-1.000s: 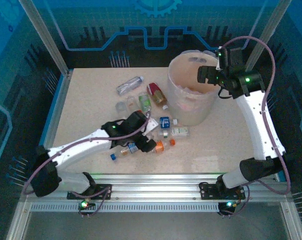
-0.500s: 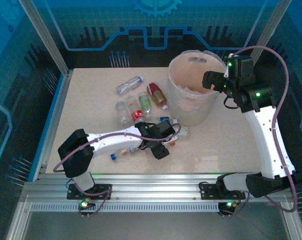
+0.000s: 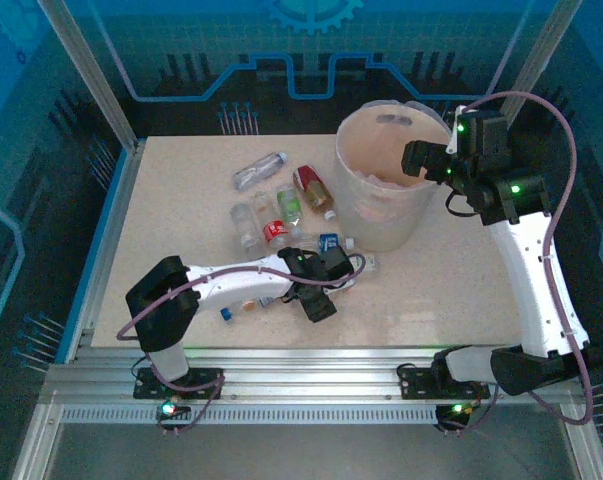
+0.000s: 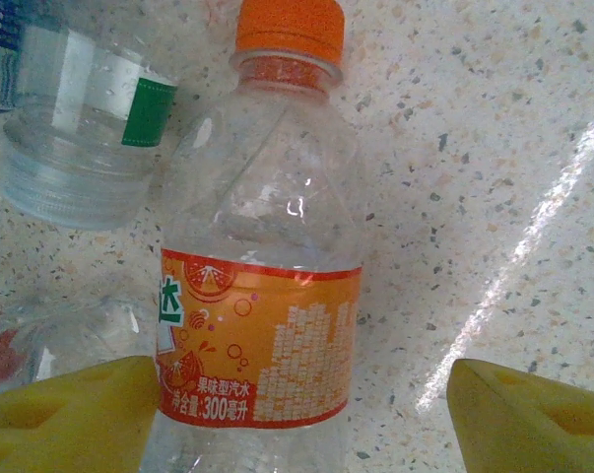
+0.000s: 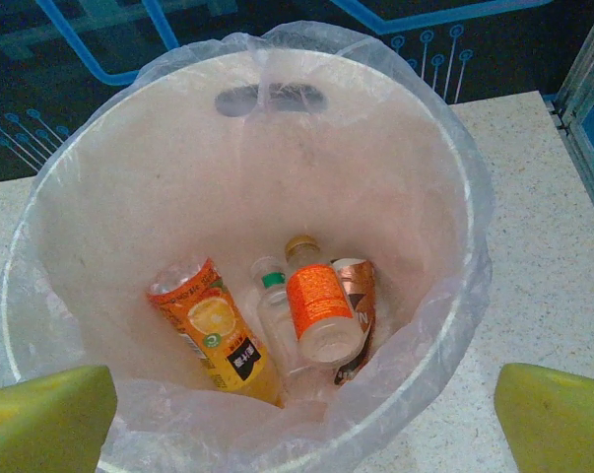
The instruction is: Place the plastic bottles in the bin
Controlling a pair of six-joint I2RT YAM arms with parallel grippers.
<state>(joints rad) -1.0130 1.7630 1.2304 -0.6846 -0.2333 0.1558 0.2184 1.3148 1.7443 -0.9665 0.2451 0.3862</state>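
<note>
Several plastic bottles lie in a cluster left of the bin (image 3: 381, 215): a clear one (image 3: 258, 170), a red-labelled one (image 3: 311, 188), a green-labelled one (image 3: 289, 205) and a blue-labelled one (image 3: 328, 243). My left gripper (image 3: 326, 283) is low over the cluster's near edge. Its jaws (image 4: 301, 414) are open over an orange-labelled, orange-capped bottle (image 4: 267, 325) lying on the table. The left finger (image 4: 80, 414) is still above the bottle and the right finger (image 4: 523, 414) stands apart. My right gripper (image 3: 421, 160) hangs open and empty (image 5: 306, 424) over the bin (image 5: 129, 177). Inside lie several bottles, among them two orange-labelled ones (image 5: 213, 340) (image 5: 321, 305).
A clear bottle with a green label (image 4: 80, 128) lies just left of the orange one, and a crushed clear one (image 4: 40, 335) lies beyond my left finger. A small bottle (image 3: 251, 303) and a blue cap (image 3: 225, 313) lie near the front edge. Bare tabletop (image 3: 431, 290) stretches right of the bin.
My left arm has reached rightward and settled over the orange bottle, its jaws narrowing. The right gripper drifted slightly right over the bin, then held still.
</note>
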